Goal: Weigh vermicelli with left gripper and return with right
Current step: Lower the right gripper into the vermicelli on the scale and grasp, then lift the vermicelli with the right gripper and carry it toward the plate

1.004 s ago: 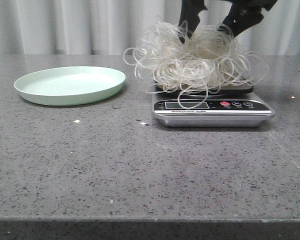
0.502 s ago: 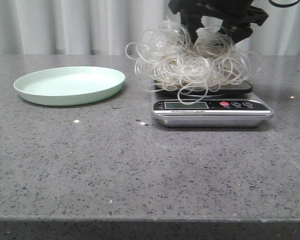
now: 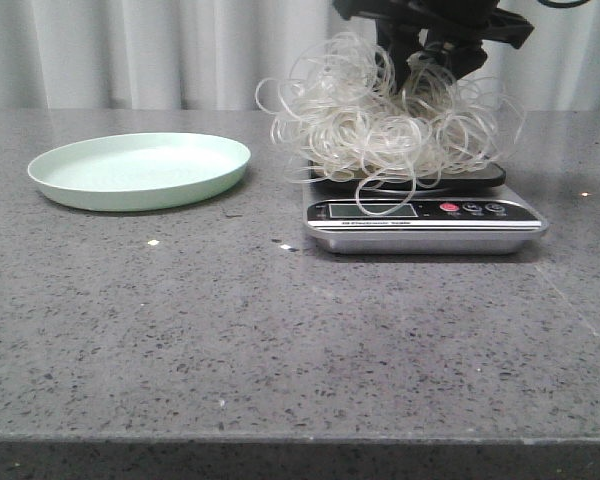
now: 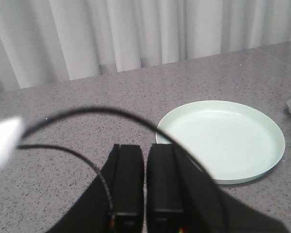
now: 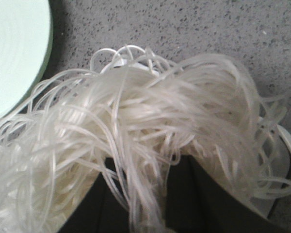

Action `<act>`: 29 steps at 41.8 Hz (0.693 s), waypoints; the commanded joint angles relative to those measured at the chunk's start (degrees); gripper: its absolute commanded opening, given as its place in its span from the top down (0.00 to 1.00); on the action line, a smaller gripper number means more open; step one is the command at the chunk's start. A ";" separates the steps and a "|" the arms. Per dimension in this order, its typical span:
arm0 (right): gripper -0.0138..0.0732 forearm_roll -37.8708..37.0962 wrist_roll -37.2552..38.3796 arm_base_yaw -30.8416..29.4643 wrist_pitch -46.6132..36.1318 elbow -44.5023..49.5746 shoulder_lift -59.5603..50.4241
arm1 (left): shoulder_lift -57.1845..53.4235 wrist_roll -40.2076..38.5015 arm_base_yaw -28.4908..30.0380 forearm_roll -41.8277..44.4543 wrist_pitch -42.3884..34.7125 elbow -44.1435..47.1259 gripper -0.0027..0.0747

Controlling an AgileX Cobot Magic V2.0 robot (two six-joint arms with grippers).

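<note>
The loose, fluffy tangle of thin translucent whitish vermicelli (image 3: 390, 125) sits heaped on the dark platform of the silver digital kitchen scale (image 3: 425, 215), its loops spilling over the platform's edges and one strand drooping in front of the display. That placement suits the weighing half of the task, since the whole mass has to rest on the scale for a reading.

The black right gripper (image 3: 425, 55) reaches down from above into the top of the heap. In the right wrist view its dark jaws are closed around a gathered bunch of strands (image 5: 150, 194), which pull up between them in a taut sheaf while the rest of the tangle fans out below. Gripping near the crown makes sense for such a springy, knotted mass: a central pinch is likely to carry most of the loops along together. A few outlying loops could still snag on the scale's edge.

The black left gripper (image 4: 145, 189), with its cable looping in front, hangs over the grey speckled stone surface (image 3: 280, 330) with its jaws nearly pressed together and nothing between them. It is held back from the round pale green plate (image 3: 140, 170), which lies empty well apart from the scale and looks like the place the noodles should go back to.
</note>
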 commanded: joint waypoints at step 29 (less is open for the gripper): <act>0.67 13.86 0.01 0.10 12.38 -36.01 -2.21 | -0.02 -0.50 -0.07 -0.16 -4.14 -1.55 0.79</act>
